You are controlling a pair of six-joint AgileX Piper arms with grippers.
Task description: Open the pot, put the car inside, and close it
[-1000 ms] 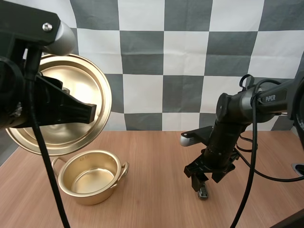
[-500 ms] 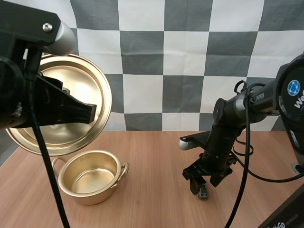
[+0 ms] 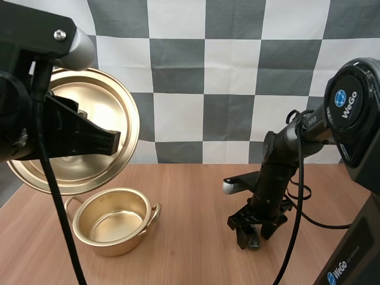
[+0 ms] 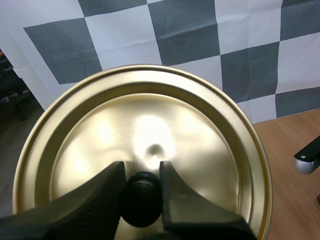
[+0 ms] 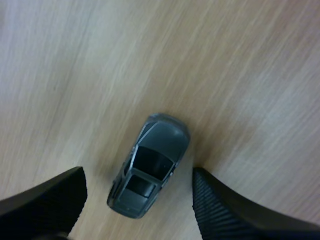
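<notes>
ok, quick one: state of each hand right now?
Left hand: shut on the lid, gripping its knob.
Right hand: open, fingers either side of the car on the table, not gripping it.

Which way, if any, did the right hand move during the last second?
Yes. The right hand shifted slightly down, staying low over the toy car.
</notes>
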